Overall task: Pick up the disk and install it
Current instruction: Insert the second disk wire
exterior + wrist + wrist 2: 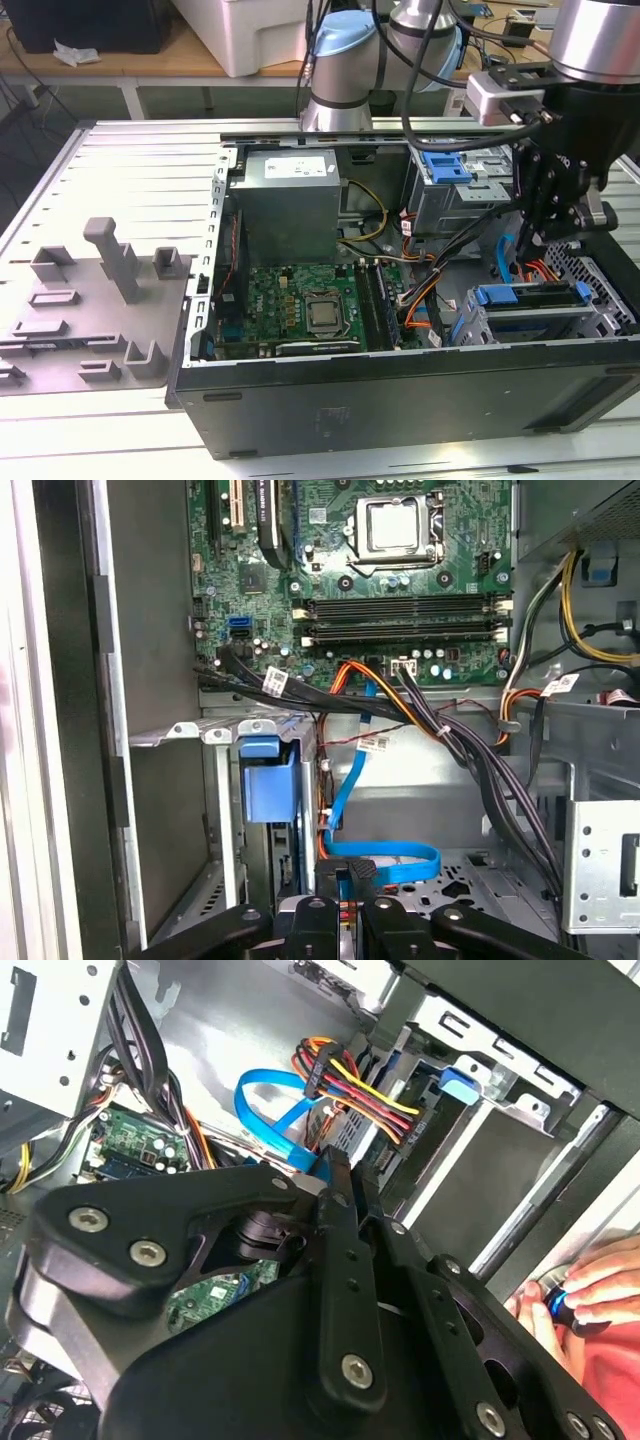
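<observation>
The gripper (352, 878) hung low inside the open computer case (400, 405), its two black fingers (340, 1260) drawn together until hardly a slit showed between them in both wrist views; nothing could be made out as clamped there. The tips sat just beside a flat blue cable (400, 865) that looped across the metal floor of the case. Whether they touched it could not be told.

Next to the gripper stood the drive cage, and the disk (530, 296) sat in it, its blue caddy facing up at the case corner on the exterior view's right. In the first wrist view the caddy's blue tab (268, 778) showed at the mouth of the bay. A bundle of red, yellow and black wires (350, 1085) ran to a plug near the cage.

Two hands held a dark device beyond the outer edge of the case.

Further in lay the green motherboard (300, 305) with a silver processor in its socket (398, 528), and beyond it the grey power supply box (290, 195). Well apart, on the exterior view's left, a grey moulded tray (100, 300) lay on the table
</observation>
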`<action>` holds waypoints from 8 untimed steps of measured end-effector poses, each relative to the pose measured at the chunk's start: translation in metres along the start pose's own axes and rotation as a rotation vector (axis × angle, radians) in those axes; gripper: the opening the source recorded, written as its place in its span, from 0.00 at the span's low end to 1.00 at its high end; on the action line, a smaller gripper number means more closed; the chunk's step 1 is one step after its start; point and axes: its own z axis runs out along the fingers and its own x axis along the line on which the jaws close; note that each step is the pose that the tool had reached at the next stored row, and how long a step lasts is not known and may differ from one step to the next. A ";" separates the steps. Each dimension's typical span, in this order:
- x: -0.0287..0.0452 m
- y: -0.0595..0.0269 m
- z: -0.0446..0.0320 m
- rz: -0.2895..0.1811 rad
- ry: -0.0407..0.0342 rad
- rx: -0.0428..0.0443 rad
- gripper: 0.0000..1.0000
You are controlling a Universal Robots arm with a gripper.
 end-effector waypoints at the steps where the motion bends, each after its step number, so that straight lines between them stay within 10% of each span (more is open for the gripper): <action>1: 0.0012 -0.0015 0.0003 0.000 -0.0014 -0.0039 0.16; 8: 0.0157 -0.0104 0.0021 -0.001 -0.0206 -0.0299 0.16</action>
